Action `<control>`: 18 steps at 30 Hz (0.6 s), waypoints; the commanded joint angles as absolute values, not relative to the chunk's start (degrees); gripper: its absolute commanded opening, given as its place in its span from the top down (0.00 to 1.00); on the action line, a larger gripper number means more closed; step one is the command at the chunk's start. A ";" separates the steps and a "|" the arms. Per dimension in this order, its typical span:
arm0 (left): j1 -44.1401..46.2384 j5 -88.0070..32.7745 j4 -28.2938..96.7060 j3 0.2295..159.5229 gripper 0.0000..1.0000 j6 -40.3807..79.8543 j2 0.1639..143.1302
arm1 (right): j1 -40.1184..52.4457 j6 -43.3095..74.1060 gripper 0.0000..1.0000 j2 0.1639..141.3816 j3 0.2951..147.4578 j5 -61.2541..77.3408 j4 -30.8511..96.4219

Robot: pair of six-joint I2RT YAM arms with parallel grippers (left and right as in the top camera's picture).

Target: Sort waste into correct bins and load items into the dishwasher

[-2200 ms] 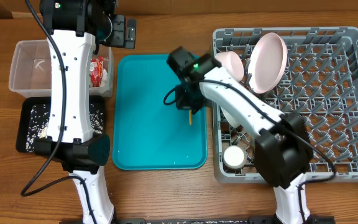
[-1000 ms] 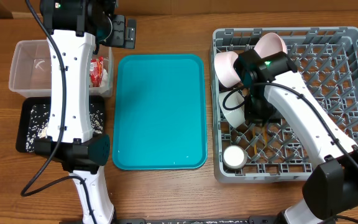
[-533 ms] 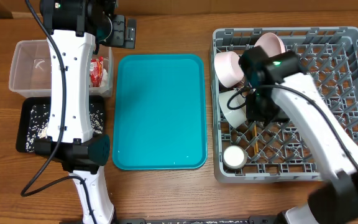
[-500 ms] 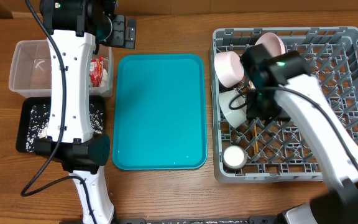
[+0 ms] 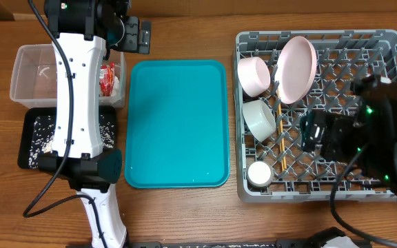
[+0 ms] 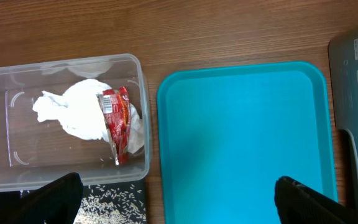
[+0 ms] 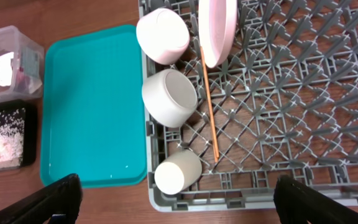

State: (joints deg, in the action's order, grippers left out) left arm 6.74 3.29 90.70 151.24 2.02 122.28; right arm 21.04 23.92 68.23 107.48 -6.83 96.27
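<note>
1. Toward the bench's far left corner sits a clear plastic tub. It holds a crumpled white napkin and a red-and-white wrapper.
2. Just beside it, toward the front edge, a black tray holds loose rice scraps.
3. The left gripper hangs above the tub and the teal tray, fingers spread wide, holding nothing.
4. The teal serving tray lies mid-bench.
5. The grey dish rack fills the right end.
6. Along its left side sit a pink bowl, a pale bowl and a white cup.
7. A pink plate stands on edge beside the pink bowl.
8. Wooden chopsticks lie on the grid just right of the pale bowl.
9. The right gripper hovers over the rack, fingers spread wide, empty.
</note>
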 commanded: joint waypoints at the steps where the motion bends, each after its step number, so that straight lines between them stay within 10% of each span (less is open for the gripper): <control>1: 6.76 3.55 90.63 152.31 0.00 2.79 121.71 | 21.19 23.81 0.00 66.02 107.72 -10.52 96.75; 18: 6.76 3.55 90.63 152.31 0.00 2.79 121.71 | 7.97 8.47 0.00 47.59 83.83 -6.33 66.19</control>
State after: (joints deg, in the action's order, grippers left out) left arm 6.74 3.27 90.70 151.24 2.02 122.28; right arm 10.94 13.91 53.28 92.16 -11.03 71.42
